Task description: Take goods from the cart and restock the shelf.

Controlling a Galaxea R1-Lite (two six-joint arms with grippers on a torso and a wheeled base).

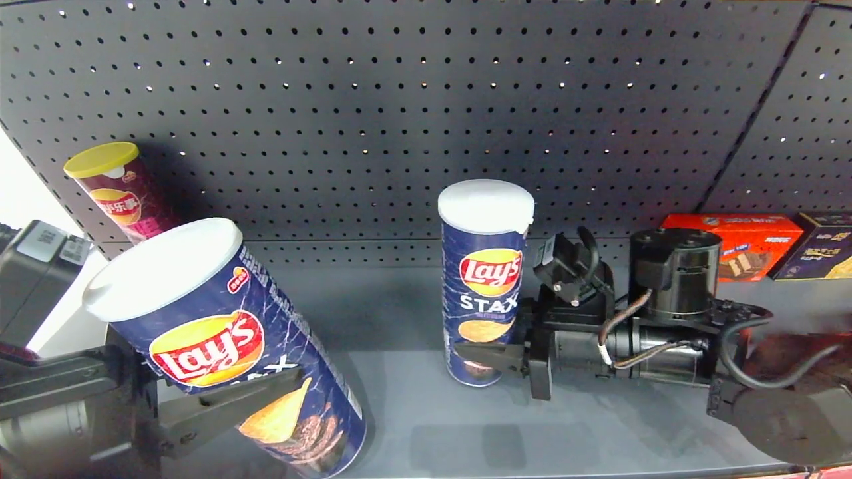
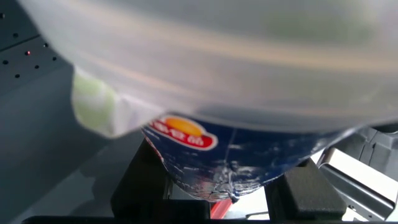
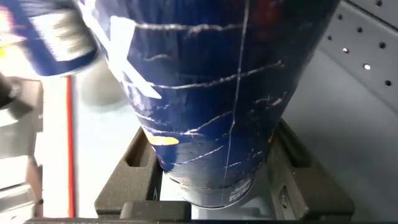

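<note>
Two blue crisp cans are in my grip, one in each gripper, both capped with white plastic lids, so whatever is inside stays hidden.

My left gripper point(image 1: 266, 399) is clamped on the tilted blue crisp can point(image 1: 219, 332). One finger point(image 1: 226, 399) lies across its lower front, and my left wrist view has dark pads on either side of the body. This can leans with its lid toward my wrist and its base out past my fingertips, low over the grey shelf point(image 1: 413, 419). I cannot tell whether the base touches the board.

My right gripper point(image 1: 476, 346) is closed around the upright blue crisp can point(image 1: 484, 279), low on the body. My right wrist view shows a finger pressed to each side. The can stands straight, its base down at the shelf board, with the perforated back panel point(image 1: 399, 100) close behind it.

Both cans look alike: dark blue with white crackle lines, a red and yellow emblem on the front and a picture of crisps lower down.

Beyond my left gripper, against the back panel, a maroon crisp can point(image 1: 123, 193) with a yellow lid leans. Behind my right wrist, well apart from the upright can, an orange box point(image 1: 745, 243) lies on the shelf with a dark blue box point(image 1: 822, 256) just beside it.
</note>
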